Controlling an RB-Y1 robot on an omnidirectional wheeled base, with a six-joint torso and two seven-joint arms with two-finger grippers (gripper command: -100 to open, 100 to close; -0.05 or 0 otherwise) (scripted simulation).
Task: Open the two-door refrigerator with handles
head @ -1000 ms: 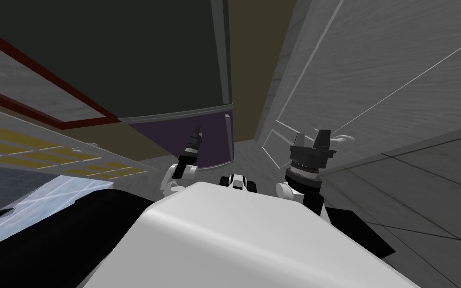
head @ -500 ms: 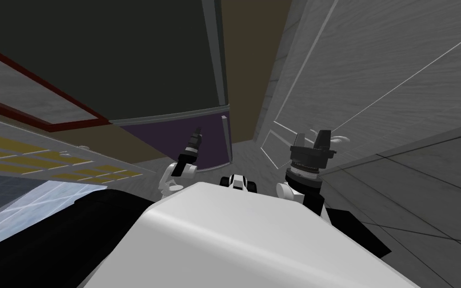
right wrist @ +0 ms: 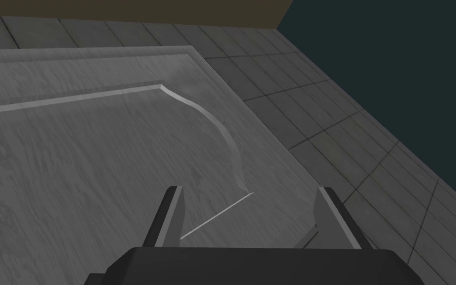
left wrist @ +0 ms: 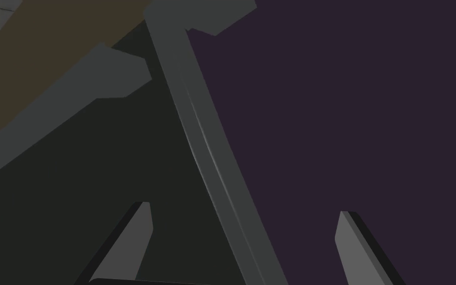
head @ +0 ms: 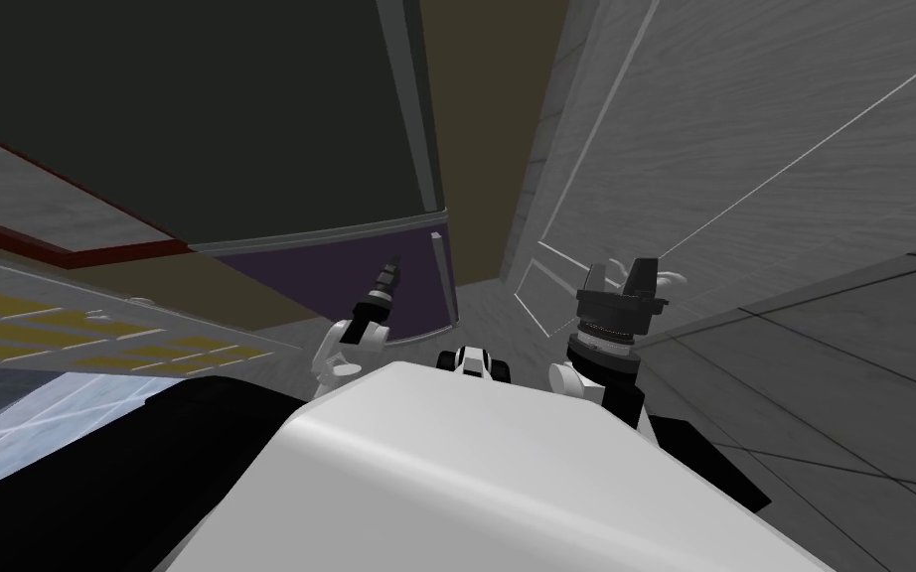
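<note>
Directly ahead stood the refrigerator (head: 247, 119): two doors, one dark, one purple, and two grey handles (left wrist: 73, 91). The left hand (left wrist: 244, 210), fingers spread, hovered at the seam between them. The right hand (right wrist: 249, 190), likewise spread, hung right of the refrigerator, before one panelled door (right wrist: 98, 148).

The head camera looks steeply down and forward, rolled, with the fridge (head: 247, 119) at its left and a panelled door (head: 744, 149) at its right. The left wrist camera faces the fridge's purple door (left wrist: 345, 99) from close by, and the head view shares that door. The right wrist camera looks along the panelled door toward the tiled wall (right wrist: 345, 123).
</note>
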